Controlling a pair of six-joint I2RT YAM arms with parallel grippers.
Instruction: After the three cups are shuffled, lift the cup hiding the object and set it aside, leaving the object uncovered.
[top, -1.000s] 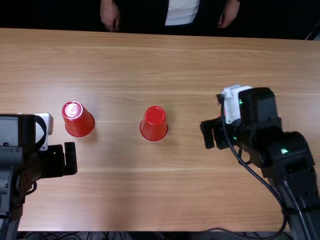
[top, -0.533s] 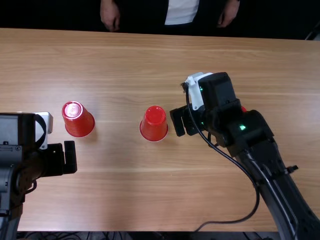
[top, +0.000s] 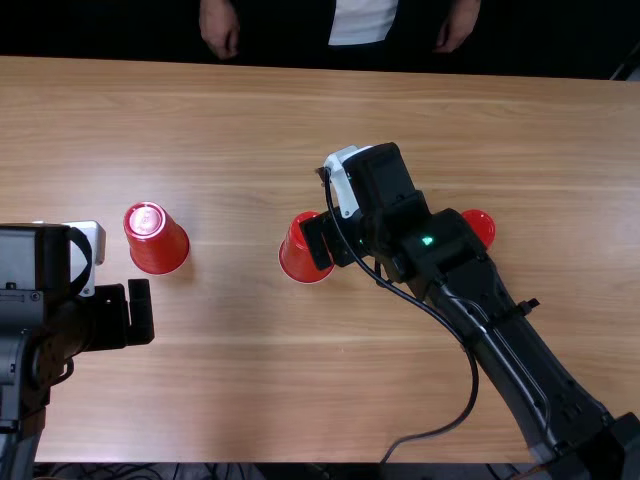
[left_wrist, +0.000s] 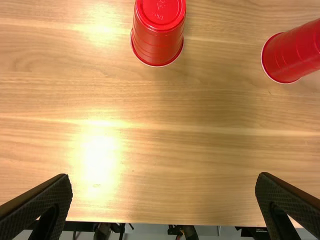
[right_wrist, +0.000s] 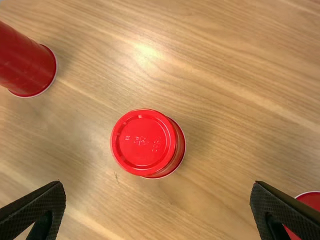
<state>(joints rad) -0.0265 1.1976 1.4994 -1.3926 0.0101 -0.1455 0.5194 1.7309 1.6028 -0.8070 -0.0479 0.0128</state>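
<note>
Top view, looking down on a light brown wooden desk (top: 300, 120) with three red cups, all standing upside down in a rough row across the middle of the frame. The left cup (top: 155, 238) is at centre left. The middle cup (top: 296, 256) is just left of the frame's centre. The right cup (top: 480, 225) is right of centre and mostly hidden behind the right arm, with only part of its red body showing.

The right arm runs from the lower right corner up to the centre. The right gripper (top: 318, 243) hangs directly over the middle cup and covers that cup's right side. In the right wrist view its two black fingers (right_wrist: 35, 215) are spread wide, one on each side of the middle cup's flat base (right_wrist: 145, 142). They are well apart from the cup and not touching it.

The left gripper (top: 138, 312) is at the lower left of the frame, near the left cup but below it and clear of it. In the left wrist view its fingers (left_wrist: 42, 200) are also spread wide, with bare wood between them and nothing held.

All three cups rest rim-down on the desk. It cannot be told which one covers the object.
</note>
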